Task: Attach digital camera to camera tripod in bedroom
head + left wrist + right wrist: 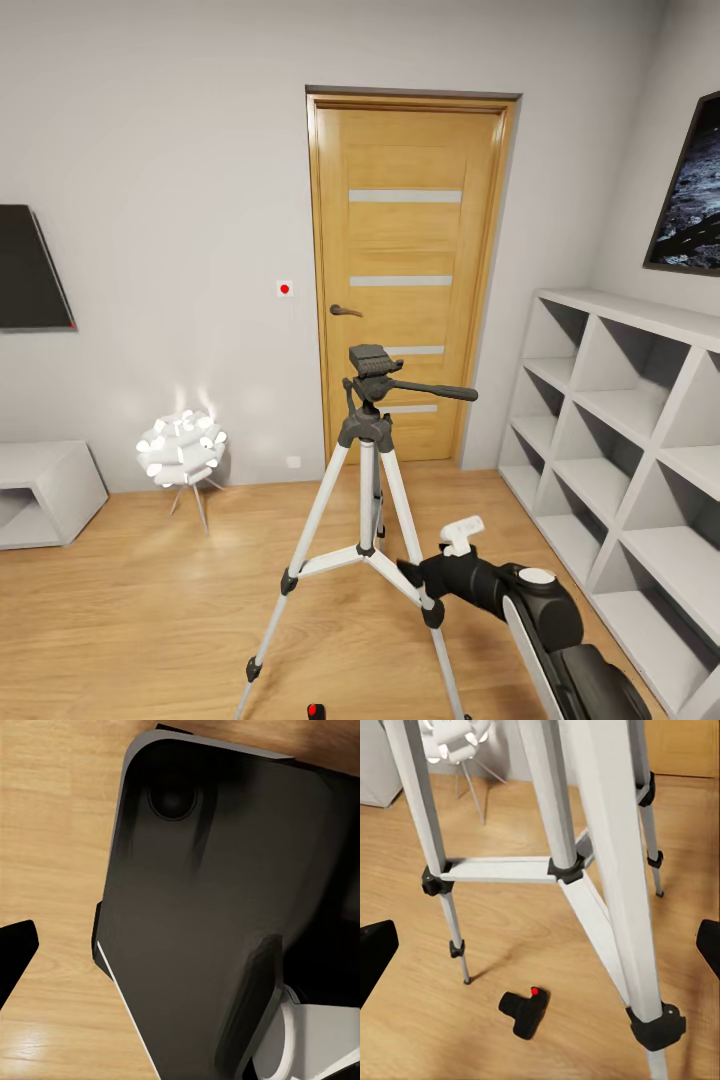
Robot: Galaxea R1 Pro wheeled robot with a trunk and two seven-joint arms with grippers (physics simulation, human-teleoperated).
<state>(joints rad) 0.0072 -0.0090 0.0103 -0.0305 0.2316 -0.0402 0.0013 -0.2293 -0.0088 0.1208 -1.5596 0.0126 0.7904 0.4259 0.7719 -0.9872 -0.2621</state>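
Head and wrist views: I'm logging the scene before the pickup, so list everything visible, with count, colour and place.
camera tripod: one, silver legs, black head, standing mid-floor before the door.
digital camera: one, black with red dot, on the floor between the tripod legs.
door: one, oak, back wall.
lamp: one, white, spiky, left of the tripod.
cube shelf: one, grey-white, right wall.
TV: one, black, back wall, left of the door.
right gripper: black fingertips at the frame edges, wide apart.
left gripper: one black fingertip visible.
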